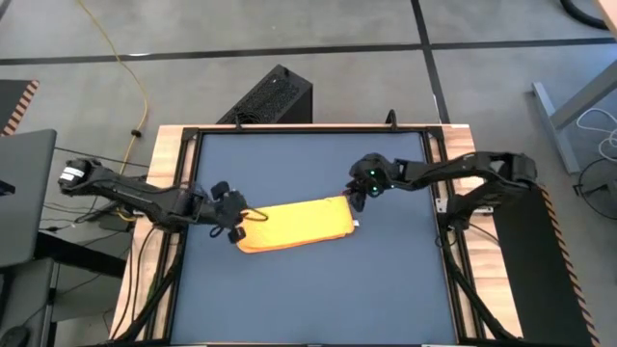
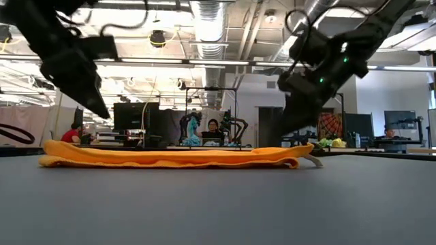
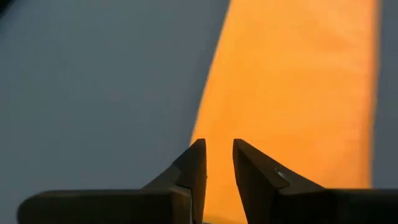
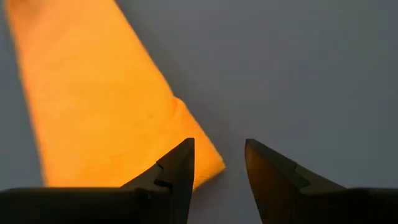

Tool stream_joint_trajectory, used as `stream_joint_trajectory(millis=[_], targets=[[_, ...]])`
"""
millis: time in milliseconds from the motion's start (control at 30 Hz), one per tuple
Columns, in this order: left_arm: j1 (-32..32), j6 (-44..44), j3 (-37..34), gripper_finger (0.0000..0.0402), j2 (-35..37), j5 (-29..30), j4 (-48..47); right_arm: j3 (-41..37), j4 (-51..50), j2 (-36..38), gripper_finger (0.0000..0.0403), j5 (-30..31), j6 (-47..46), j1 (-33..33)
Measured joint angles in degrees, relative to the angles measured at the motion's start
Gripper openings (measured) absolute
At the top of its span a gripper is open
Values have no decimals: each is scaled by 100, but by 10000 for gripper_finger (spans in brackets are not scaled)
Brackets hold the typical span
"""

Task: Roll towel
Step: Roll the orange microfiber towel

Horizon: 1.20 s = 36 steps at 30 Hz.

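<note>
The towel (image 1: 294, 224) lies flat on the dark worktop (image 1: 308, 299) as a long folded strip, not yet rolled, stretched between the two arms. The left gripper (image 1: 231, 214) hangs just above the strip's left end, its jaws slightly parted and holding nothing; in its wrist view the fingertips (image 3: 198, 163) sit over the towel's edge with a narrow gap between them. The right gripper (image 1: 362, 193) hovers off the strip's far right corner, jaws released and wider apart, also empty, with the corner showing just beside one finger. The small white tag (image 1: 355, 226) pokes out at that right end. The risk from here, as I judge it, is a pinch that catches only the top layer, so the fold peels apart instead of curling. With the grippers at opposite ends, uneven pulls could also skew the strip and leave a loose, crooked roll.
</note>
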<state>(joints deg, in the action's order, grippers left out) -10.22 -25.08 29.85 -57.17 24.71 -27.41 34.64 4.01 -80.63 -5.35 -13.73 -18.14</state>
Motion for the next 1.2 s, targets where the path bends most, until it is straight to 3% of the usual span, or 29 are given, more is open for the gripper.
stream_joint_trajectory(millis=[333, 733, 1000, 1100, 1200], targets=[[1223, 773, -2, 69, -848, -1250, 564, 2, 855, -974, 169, -52, -37, -108], [1456, 1045, 13, 68, -2065, -2302, 1044, 6, 860, -1211, 145, -133, 162, -106], [1451, 1114, 16, 7, -2376, -2277, 1113, 8, 563, -1188, 66, -611, 371, 110], [1451, 1153, 2, 2, -2214, -2266, 1099, 10, 505, -1182, 24, -614, 371, 156], [1451, 1204, -20, 0, -1964, -2254, 926, 10, 494, -1181, 14, -607, 369, 142]])
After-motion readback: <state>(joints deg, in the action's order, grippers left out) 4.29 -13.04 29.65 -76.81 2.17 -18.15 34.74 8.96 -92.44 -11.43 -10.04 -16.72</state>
